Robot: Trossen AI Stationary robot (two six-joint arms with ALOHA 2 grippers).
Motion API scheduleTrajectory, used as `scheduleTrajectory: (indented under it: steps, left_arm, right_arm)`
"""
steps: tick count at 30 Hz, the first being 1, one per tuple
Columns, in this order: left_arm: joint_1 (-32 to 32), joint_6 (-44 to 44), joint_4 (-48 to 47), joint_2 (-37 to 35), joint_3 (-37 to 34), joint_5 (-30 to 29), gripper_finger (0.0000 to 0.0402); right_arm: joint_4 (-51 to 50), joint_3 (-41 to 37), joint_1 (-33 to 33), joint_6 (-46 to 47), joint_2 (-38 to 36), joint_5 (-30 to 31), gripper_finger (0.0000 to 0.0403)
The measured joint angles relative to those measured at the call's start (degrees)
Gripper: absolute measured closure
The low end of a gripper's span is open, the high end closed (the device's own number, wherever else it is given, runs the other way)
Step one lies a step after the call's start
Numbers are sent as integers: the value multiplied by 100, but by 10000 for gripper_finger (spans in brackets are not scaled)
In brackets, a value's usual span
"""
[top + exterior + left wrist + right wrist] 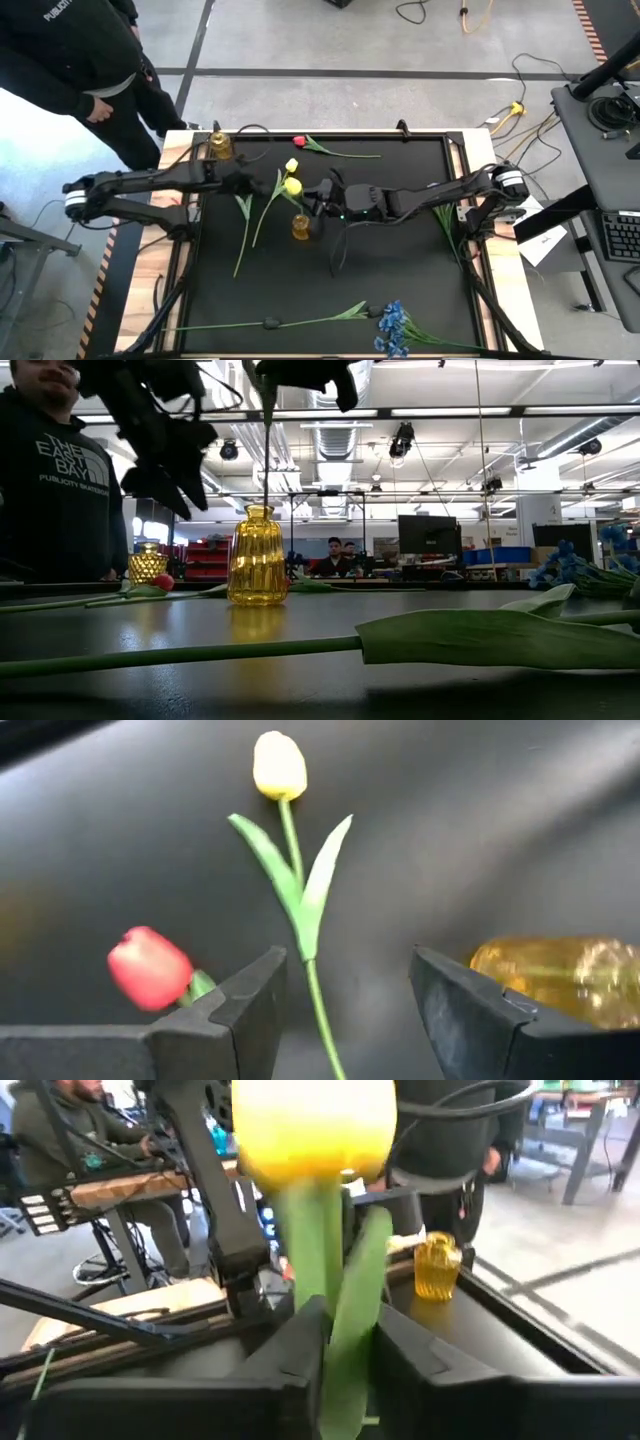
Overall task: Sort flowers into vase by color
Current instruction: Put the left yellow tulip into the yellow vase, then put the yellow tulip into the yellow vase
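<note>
I am holding a yellow tulip (312, 1125) tight by its stem in the right gripper (335, 1350) right above the yellow vase (300, 226), lowering it slowly and straight, while the left gripper (345, 1010) is reaching wide open and empty over the other yellow tulip.

Right wrist view: yellow tulip (312, 1125) blurred, its stem base hidden between the fingers, low view: both grippers cut off at top edge, blue blossoms (580, 570) partly cropped at right.
</note>
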Motion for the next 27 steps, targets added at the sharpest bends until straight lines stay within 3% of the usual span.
scheduleTrajectory:
  steps: [11, 19, 27]
  left_arm:
    - [653, 823, 953, 1239, -3, 415, 205]
    - [737, 862, 1253, 1952, -3, 495, 205]
    - [971, 541, 1835, 2632, -1, 472, 205]
  right_arm:
    - [-1818, 259, 32, 770, -417, -4, 182]
    - [-3058, 926, 81, 769, -555, -64, 109]
    - [-3334, 1473, 190, 611, -623, -196, 63]
